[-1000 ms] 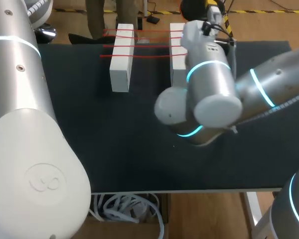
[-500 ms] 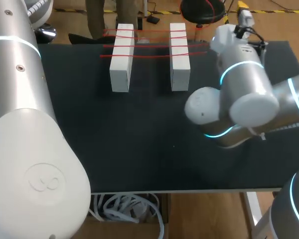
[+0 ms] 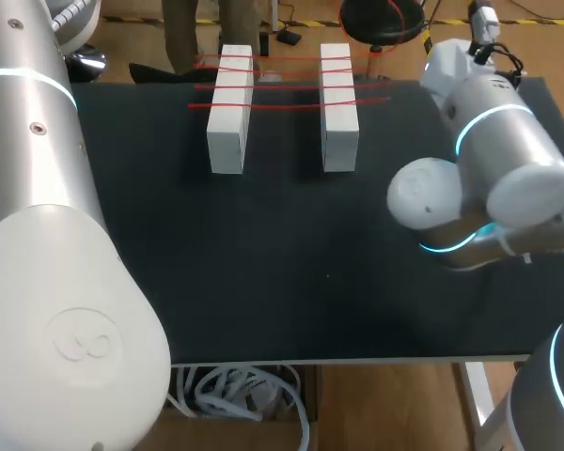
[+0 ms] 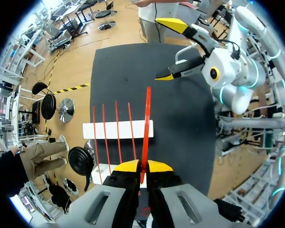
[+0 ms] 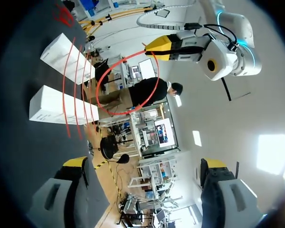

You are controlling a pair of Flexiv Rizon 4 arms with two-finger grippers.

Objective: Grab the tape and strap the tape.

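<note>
Two white blocks [image 3: 228, 113] [image 3: 338, 108] stand side by side at the far end of the table, with four red tapes [image 3: 282, 86] stretched across them. In the left wrist view my left gripper [image 4: 137, 167] is shut on another red tape [image 4: 145, 123] that rises from its tips above the blocks [image 4: 118, 129]. My right gripper [image 5: 142, 164] is open with nothing between its fingers. From the right wrist view, the held tape [image 5: 104, 76] curves as a loop from my left gripper [image 5: 156, 46]. My right arm [image 3: 493, 141] sits to the right of the blocks.
The black table mat [image 3: 263, 282] lies bare in front of the blocks. My left arm [image 3: 47, 235] fills the table's left side. Cables hang below the front edge.
My right arm has swung from in front of the right block out to the right, uncovering that block. The blocks and the strapped tapes have stayed in place.
</note>
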